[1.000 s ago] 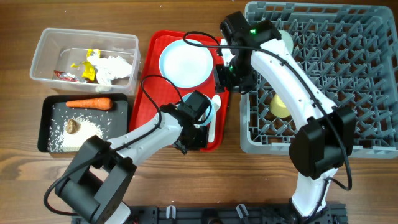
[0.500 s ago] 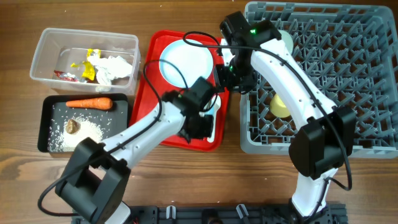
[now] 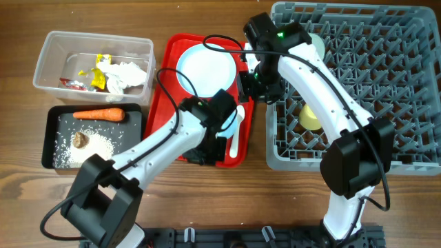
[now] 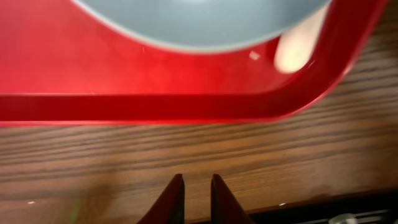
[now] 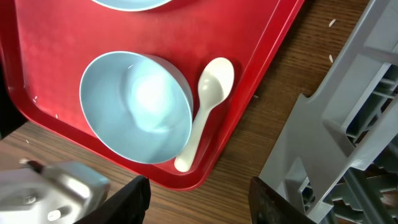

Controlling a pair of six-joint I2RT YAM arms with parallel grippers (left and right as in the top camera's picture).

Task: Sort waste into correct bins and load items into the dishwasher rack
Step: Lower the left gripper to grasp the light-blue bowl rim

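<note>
My left gripper (image 4: 196, 182) hangs over bare wood just off the near edge of the red tray (image 4: 124, 106), its fingers a narrow gap apart with nothing between them. From overhead it is the left gripper (image 3: 205, 158) at the tray's front rim. A light blue bowl (image 5: 137, 106) and a white spoon (image 5: 205, 112) lie on the tray beside it. The plate (image 3: 205, 69) lies at the tray's far end. My right gripper (image 5: 202, 199) is open and empty above the strip between the tray and the grey dishwasher rack (image 3: 386, 83). A yellow cup (image 3: 310, 117) sits in the rack.
At the left, a clear tub (image 3: 55, 52) holds wrappers and crumpled tissue (image 3: 127, 74). The black tray (image 3: 52, 138) below it holds a carrot (image 3: 98, 114), rice (image 3: 96, 148) and a brown lump (image 3: 80, 140). Both arms cross over the red tray (image 3: 169, 103).
My left wrist rose a little at the tray's front rim, and its fingers have parted slightly. The right arm has not moved.
</note>
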